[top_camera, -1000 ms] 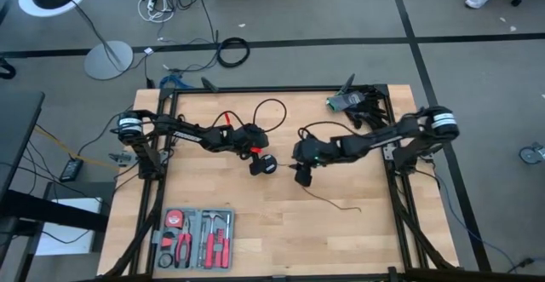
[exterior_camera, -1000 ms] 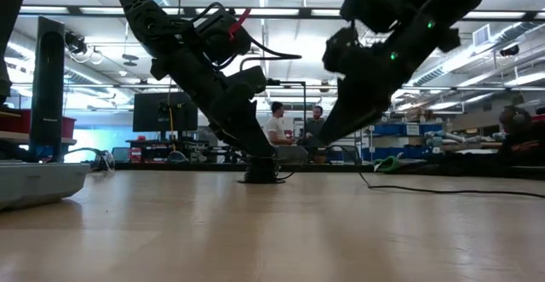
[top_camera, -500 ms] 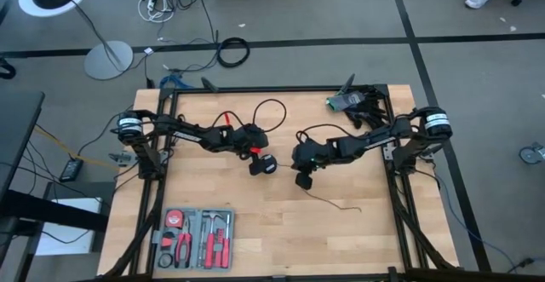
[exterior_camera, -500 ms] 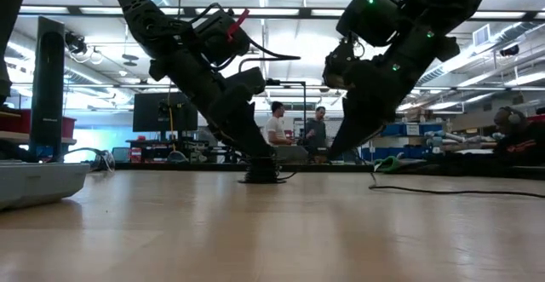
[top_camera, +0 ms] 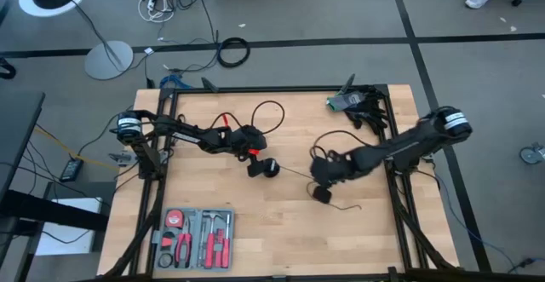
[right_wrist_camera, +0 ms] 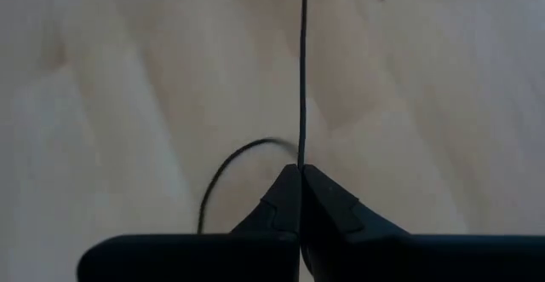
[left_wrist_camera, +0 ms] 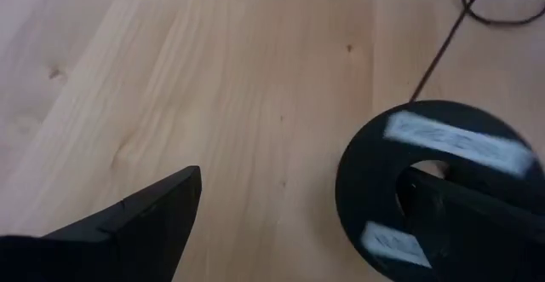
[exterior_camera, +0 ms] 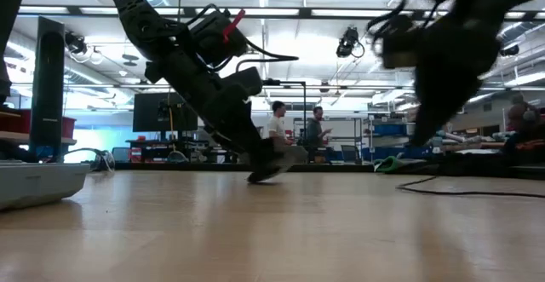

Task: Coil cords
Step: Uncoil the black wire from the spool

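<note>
The cord is a thin black wire ending in a round black puck that lies mid-table. From the puck, the wire runs straight to my right gripper, which is shut on it. Behind that gripper the wire makes a small loop, and its loose tail lies on the wood. My left gripper stands open at the puck, with one finger over the puck's middle and the other finger clear of it on bare wood. My left gripper has one finger down on the puck's hollow middle, coming slantwise from above and the table's left. The puck sits tipped on the table. My right gripper pinches the wire between its two fingertips, pointing steeply down. The wire runs taut and straight away from the fingers toward the puck.
A tool case lies at the near left of the table. A pair of black and grey-green work gloves sits at the far right corner. A black wire loop and a red clip lie by the left arm. People stand far behind the table.
My right gripper has swung toward the table's right and near edges, tipping more steeply down, with the wire in its fingers. The stretch of wire from the puck is now drawn straight and taut. The puck, flat before, now sits tipped under my left finger.
</note>
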`<state>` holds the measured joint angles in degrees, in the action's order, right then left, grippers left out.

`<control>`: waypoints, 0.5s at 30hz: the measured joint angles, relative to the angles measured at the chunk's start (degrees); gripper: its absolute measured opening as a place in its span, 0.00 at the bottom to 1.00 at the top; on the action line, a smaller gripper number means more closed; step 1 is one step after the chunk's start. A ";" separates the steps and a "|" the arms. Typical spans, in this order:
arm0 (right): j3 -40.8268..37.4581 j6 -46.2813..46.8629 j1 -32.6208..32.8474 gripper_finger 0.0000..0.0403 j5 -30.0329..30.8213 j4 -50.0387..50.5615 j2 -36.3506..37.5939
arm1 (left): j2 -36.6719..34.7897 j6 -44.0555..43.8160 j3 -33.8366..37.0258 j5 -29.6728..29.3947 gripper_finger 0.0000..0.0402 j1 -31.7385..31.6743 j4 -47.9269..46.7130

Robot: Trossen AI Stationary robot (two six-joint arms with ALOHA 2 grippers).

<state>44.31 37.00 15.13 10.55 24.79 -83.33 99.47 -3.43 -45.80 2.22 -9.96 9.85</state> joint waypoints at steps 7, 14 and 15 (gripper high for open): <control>-0.11 21.22 15.54 0.00 6.85 16.28 10.97 | 0.30 0.46 0.55 -1.51 0.98 -0.13 -3.67; -0.04 41.98 27.76 0.00 9.71 25.63 14.35 | 0.31 0.39 0.39 -4.33 0.98 -0.13 -5.12; -0.04 43.17 28.91 0.00 11.23 26.07 14.14 | 0.32 0.34 0.38 -4.42 0.98 -0.15 -4.62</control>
<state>44.27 80.17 44.04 21.79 50.87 -69.18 99.79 -3.09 -45.42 -2.20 -10.11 5.23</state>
